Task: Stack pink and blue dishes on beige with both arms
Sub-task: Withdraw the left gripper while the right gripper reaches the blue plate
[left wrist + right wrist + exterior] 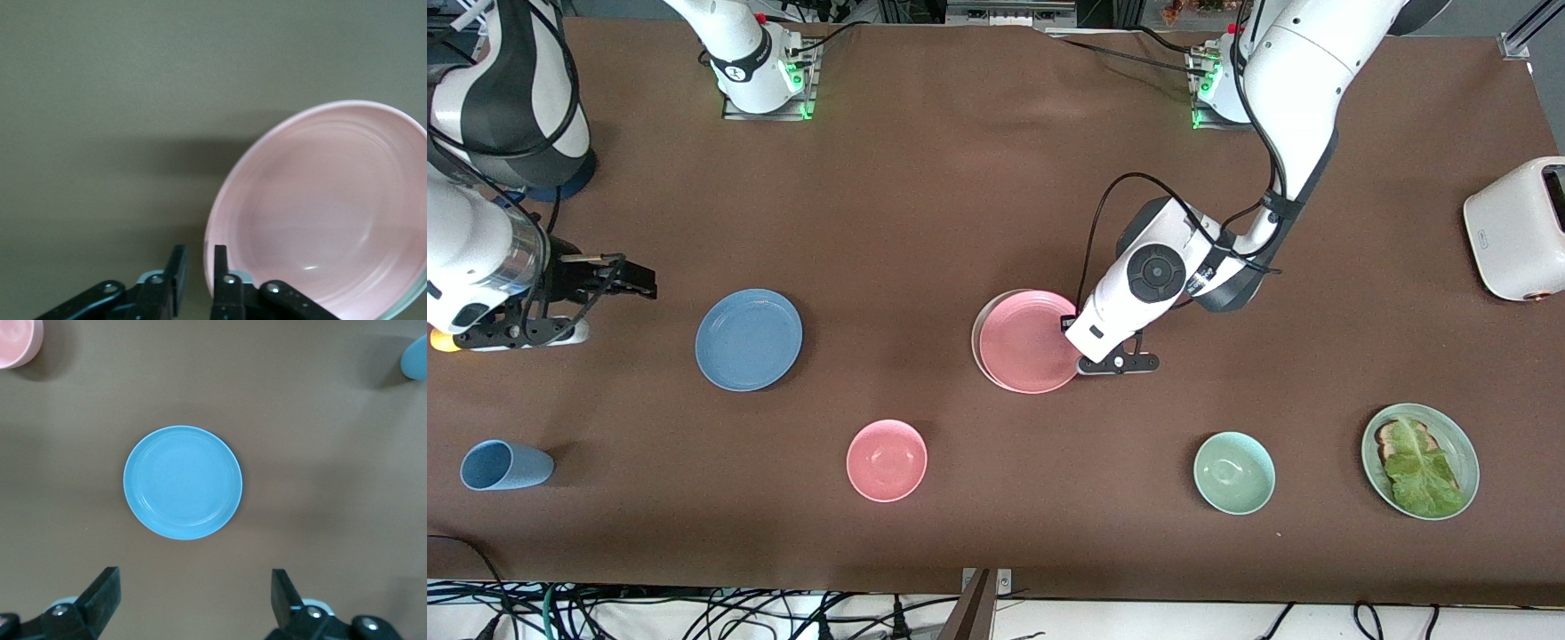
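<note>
The pink plate (1029,341) lies on the beige plate (975,341), of which only a thin rim shows; in the left wrist view a sliver of beige (412,307) peeks out under the pink plate (320,207). My left gripper (1069,325) (200,267) sits at the pink plate's edge toward the left arm's end, open by a narrow gap, with the rim just beside one finger. The blue plate (749,339) (183,482) lies alone on the table. My right gripper (636,277) (195,583) hangs wide open and empty, over bare table beside the blue plate.
Nearer the front camera stand a light blue cup (505,465), a pink bowl (887,460), a pale green bowl (1233,472) and a green plate with toast and lettuce (1458,436). A white toaster (1516,229) sits at the left arm's end.
</note>
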Motion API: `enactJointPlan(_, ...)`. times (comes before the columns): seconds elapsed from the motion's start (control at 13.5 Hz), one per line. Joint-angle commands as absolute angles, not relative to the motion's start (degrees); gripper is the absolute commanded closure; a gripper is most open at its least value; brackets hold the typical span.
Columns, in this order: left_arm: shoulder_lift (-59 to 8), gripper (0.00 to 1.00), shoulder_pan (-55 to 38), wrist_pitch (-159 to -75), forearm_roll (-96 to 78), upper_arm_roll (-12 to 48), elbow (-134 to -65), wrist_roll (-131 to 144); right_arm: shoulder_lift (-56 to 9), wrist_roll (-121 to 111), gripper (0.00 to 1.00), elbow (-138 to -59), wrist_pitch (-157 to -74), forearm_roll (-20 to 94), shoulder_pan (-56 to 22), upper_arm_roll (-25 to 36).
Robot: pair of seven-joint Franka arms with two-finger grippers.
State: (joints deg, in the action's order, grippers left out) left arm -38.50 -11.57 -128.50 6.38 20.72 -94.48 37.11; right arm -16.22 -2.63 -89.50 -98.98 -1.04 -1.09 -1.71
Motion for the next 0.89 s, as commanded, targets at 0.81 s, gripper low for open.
enactJointPlan(0.81,-34.72,0.00,-1.69,-120.60,8.00,19.51,-92.55,27.45,-21.27,-17.40,0.00,-110.82,-132.34,0.08,2.54,0.18)
